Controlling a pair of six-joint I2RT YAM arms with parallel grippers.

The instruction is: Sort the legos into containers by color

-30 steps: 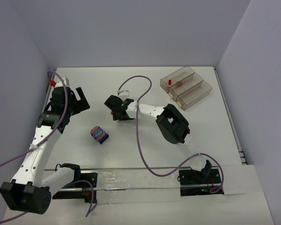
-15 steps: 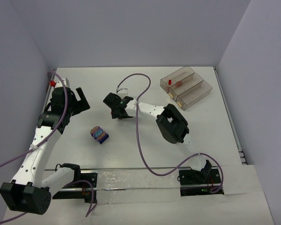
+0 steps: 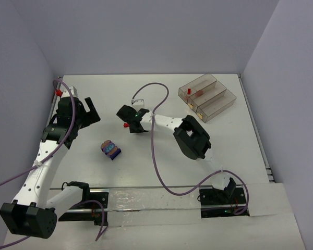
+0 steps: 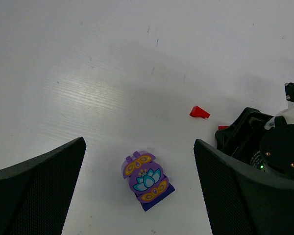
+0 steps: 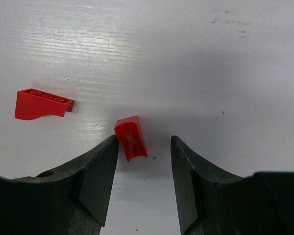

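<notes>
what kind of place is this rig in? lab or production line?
Most likely a lab-style robot test cell, not a line: a bare white table boxed in by plain panels, a left arm and right arm bolted at its near edge, plus toy bricks and a clear three-compartment tray.

R gripper jaws narrowed in, small red lego btwn them.

No legible text, numbers or brands. Purple brick ahead of left gripper: lotus print only.
</notes>
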